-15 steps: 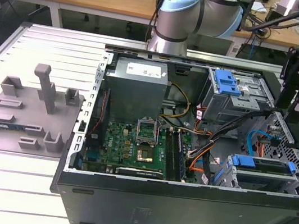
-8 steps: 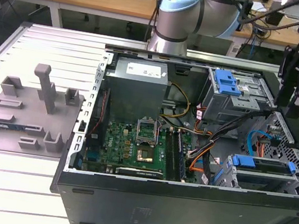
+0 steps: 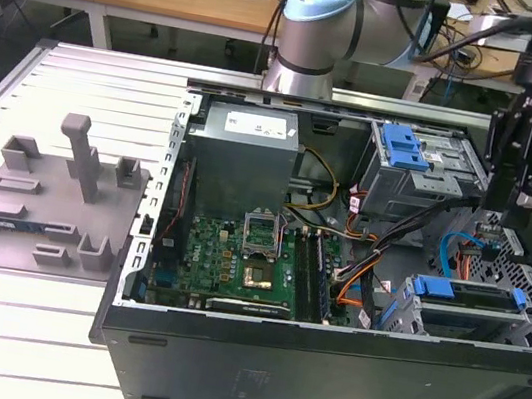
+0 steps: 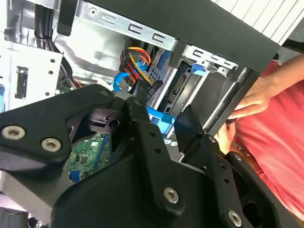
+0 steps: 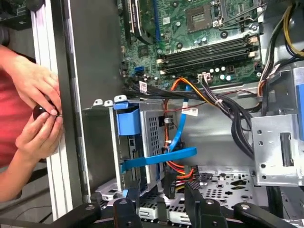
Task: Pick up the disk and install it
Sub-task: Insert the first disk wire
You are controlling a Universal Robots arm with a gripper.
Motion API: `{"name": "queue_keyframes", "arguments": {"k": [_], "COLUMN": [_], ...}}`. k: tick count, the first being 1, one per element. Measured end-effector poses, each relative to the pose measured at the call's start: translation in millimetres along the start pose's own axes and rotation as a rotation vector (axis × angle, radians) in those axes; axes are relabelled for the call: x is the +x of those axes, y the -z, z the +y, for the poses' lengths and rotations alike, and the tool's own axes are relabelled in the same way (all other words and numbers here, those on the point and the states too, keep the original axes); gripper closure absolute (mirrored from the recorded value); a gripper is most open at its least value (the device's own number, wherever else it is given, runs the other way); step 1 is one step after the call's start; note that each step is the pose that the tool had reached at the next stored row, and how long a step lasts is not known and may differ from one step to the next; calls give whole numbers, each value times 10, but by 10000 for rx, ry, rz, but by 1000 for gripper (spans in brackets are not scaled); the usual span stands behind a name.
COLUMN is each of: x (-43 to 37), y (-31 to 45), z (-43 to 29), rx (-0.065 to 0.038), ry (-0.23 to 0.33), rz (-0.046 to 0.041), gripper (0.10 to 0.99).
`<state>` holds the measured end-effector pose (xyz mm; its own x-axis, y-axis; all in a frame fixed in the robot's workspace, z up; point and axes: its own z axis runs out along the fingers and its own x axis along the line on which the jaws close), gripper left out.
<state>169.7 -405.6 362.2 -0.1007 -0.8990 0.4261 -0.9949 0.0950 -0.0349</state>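
While the gripper point(image 3: 513, 203) hangs open and empty near the disk point(image 3: 467, 304), it reads rigid, dense, shock-sensitive (grip the bracket point(image 3: 432, 287) side rails).

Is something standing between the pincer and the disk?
Yes, it seems. The disk sits in the drive cage at the case's corner, and a flat blue cable crosses that cage on the side nearest the open pincer.

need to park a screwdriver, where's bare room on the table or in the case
Free: the slatted table around the grey fixture, and the strip on the near side of the computer case. Inside, only the perforated floor below the gripper is partly bare. Crowded: cables fill the gap between motherboard and drive cage.
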Motion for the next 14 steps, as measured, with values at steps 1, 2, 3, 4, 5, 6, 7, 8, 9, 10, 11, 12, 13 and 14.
{"name": "queue_keyframes", "arguments": {"k": [1,2,3,4,5,6,7,8,9,10,11,12,13,14], "x": [-41,-81,-152,-168,-174,-180,-186,-192,-200,-205,-213,-219,-223,-225], "y": [11,22,40,33,25,15,4,-10,-26,-34,-46,-53,-59,-63], "z": [4,9,16,18,19,19,19,20,21,21,22,22,23,23], "rx": [2,13,36,47,53,59,62,66,72,75,79,83,85,85], "ry": [1,-1,-3,-6,-8,-7,-6,-7,-7,-7,-8,-8,-9,-9], "rz": [26,142,382,497,561,610,643,680,742,772,816,847,866,870], "gripper": [580,580,580,580,580,580,573,573,514,447,447,447,447,447]}}
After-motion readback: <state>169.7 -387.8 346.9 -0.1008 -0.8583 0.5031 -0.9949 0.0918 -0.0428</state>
